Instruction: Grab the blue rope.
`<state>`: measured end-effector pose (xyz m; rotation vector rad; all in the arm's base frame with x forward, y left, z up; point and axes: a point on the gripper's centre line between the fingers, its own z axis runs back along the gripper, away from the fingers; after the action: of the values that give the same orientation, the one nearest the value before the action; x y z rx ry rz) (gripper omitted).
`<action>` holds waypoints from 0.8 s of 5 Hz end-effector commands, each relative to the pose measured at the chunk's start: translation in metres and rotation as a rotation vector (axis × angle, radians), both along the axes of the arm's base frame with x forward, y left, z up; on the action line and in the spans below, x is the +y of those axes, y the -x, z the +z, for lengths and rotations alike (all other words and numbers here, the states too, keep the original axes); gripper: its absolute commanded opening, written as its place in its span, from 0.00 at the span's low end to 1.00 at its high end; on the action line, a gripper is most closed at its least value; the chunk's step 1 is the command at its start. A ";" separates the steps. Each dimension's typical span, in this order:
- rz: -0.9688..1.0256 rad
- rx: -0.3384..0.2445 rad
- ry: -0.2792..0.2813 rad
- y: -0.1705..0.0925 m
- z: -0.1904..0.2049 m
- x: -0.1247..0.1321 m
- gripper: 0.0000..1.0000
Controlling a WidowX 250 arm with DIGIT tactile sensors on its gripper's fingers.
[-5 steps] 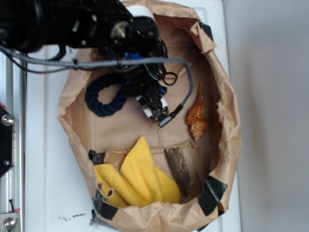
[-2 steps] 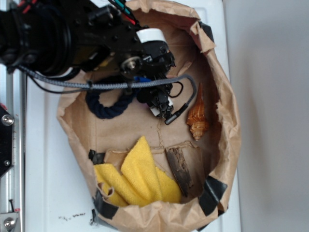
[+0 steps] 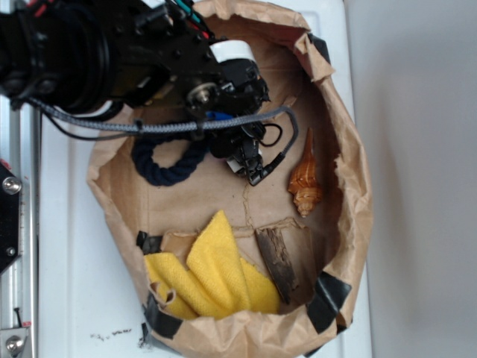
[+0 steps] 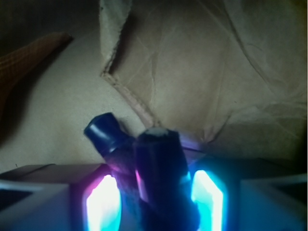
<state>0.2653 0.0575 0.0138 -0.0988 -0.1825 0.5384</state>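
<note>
Inside the paper bag point(image 3: 350, 224), the blue rope point(image 3: 168, 165) curls left of the gripper point(image 3: 250, 165), and its two capped ends point(image 4: 156, 163) stand between the jaws, which look clamped on them, pointing forward past the lit pads point(image 4: 208, 197).

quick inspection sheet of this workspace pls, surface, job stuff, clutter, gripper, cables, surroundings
surface: brown paper bag laid open, torn edges, black tape at the corners
job's things: blue rope curled at the bag's upper left; in the wrist view its two capped ends sit between the gripper's lit fingers
clutter: orange shell at right, yellow cloth at bottom, dark piece of wood beside the cloth
gripper: gripper low over the bag at the rope's ends; whether it has closed on them cannot be told
cables: grey braided cable runs across the arm, above the rope
surroundings: white table, metal rail at far left
</note>
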 end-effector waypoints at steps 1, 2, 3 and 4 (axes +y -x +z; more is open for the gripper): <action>-0.123 -0.031 0.053 0.012 0.058 0.001 0.00; -0.174 -0.052 0.103 0.025 0.095 0.004 0.00; -0.202 -0.074 0.129 0.031 0.122 0.008 0.00; -0.228 -0.080 0.143 0.033 0.145 0.007 0.00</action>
<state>0.2304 0.0506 0.1417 -0.2939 -0.1369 0.3127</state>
